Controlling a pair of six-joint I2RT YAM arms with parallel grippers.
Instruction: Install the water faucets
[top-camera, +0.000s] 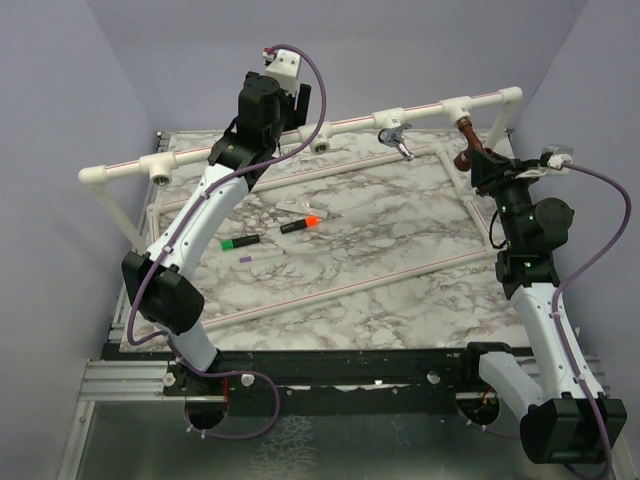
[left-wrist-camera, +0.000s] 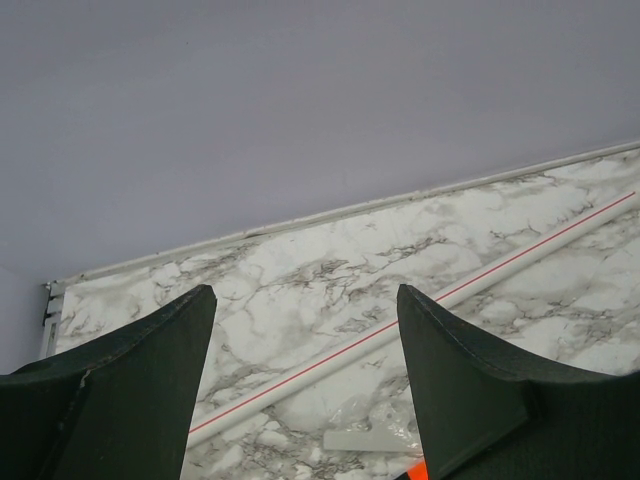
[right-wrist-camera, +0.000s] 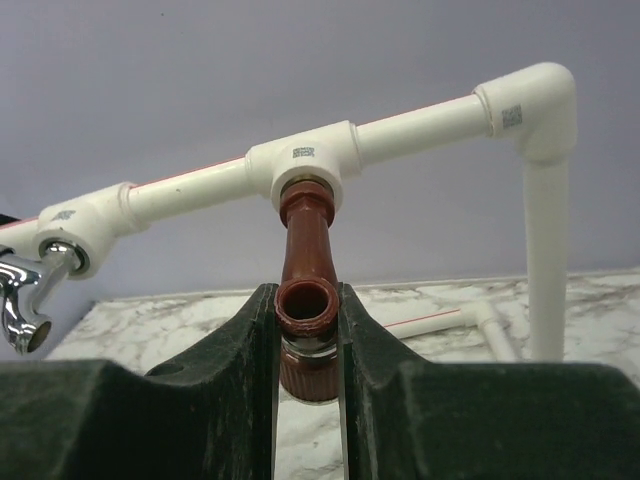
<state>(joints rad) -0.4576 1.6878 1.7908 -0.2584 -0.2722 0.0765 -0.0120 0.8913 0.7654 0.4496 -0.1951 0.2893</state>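
The copper-coloured faucet (right-wrist-camera: 306, 268) sits with its inlet in a white tee (right-wrist-camera: 300, 165) on the raised pipe rail; it also shows in the top view (top-camera: 465, 140). My right gripper (right-wrist-camera: 307, 315) is shut on its spout end, at the rail's right part in the top view (top-camera: 478, 163). The chrome faucet (top-camera: 396, 141) hangs from a tee near the rail's middle and shows at the left edge of the right wrist view (right-wrist-camera: 25, 300). My left gripper (left-wrist-camera: 305, 340) is open and empty, held high over the back left of the table (top-camera: 262, 105).
The white pipe rail (top-camera: 345, 122) spans the back on two legs. Two empty tees (top-camera: 160, 172) sit on its left part. Thin white pipes (top-camera: 330, 290) lie flat on the marble board. Marker pens with orange (top-camera: 302, 223) and green (top-camera: 238, 241) caps lie mid-table.
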